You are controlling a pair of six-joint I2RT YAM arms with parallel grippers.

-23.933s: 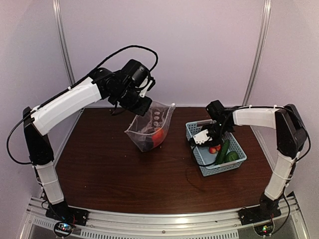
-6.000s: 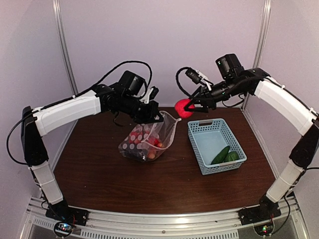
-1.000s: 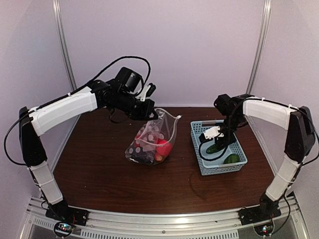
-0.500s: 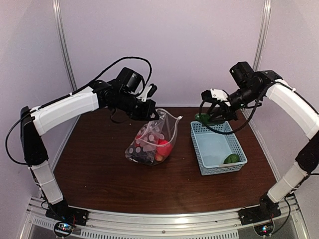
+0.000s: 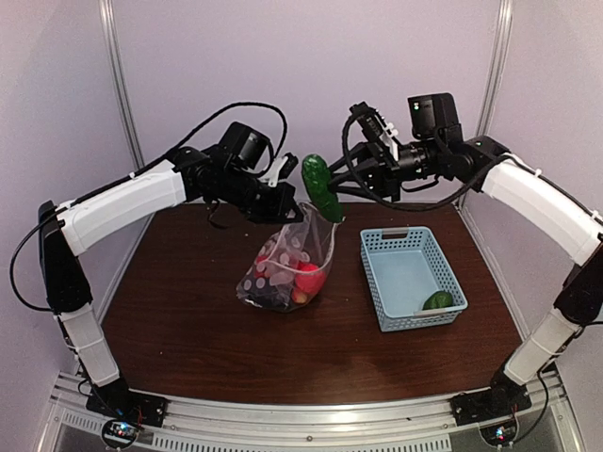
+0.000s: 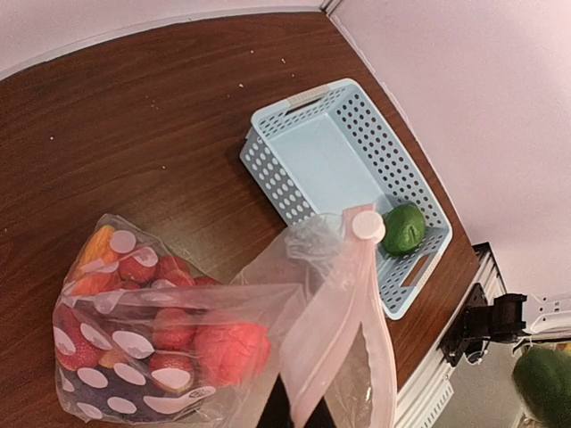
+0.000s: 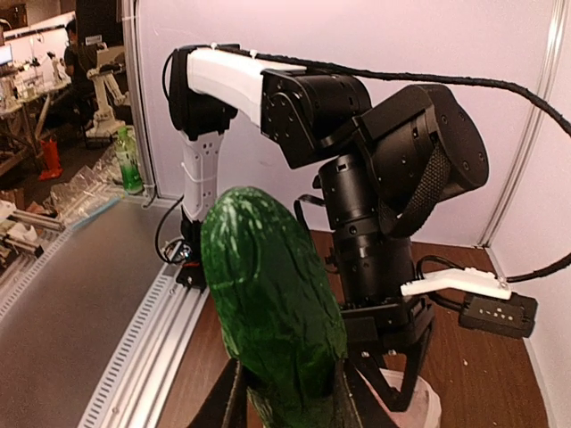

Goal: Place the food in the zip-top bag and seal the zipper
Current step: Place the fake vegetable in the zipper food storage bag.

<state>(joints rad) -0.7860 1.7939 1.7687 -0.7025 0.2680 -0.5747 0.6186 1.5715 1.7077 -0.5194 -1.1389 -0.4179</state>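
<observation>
Cucumber [image 7: 272,303] btm end & right hand [image 7: 285,408] tips cut off at lower edge

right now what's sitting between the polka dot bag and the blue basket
Nothing: only a bare strip of table separates the zip-top bag from the basket, as the top external view shows.

We've got the zip-top bag [image 5: 283,268] sitting mid-table [image 5: 188,320], food [image 5: 303,281] piled in its bottom. The basket [image 5: 405,237] is off to its right, not touching. A small, roundish green item [image 5: 437,300] lies in the basket's near right corner. A cucumber [image 5: 321,186] hangs over the bag's mouth, pinched by the right gripper [image 7: 285,401]. Just left of it, the left gripper [image 5: 285,209] grips the bag's top edge.
</observation>
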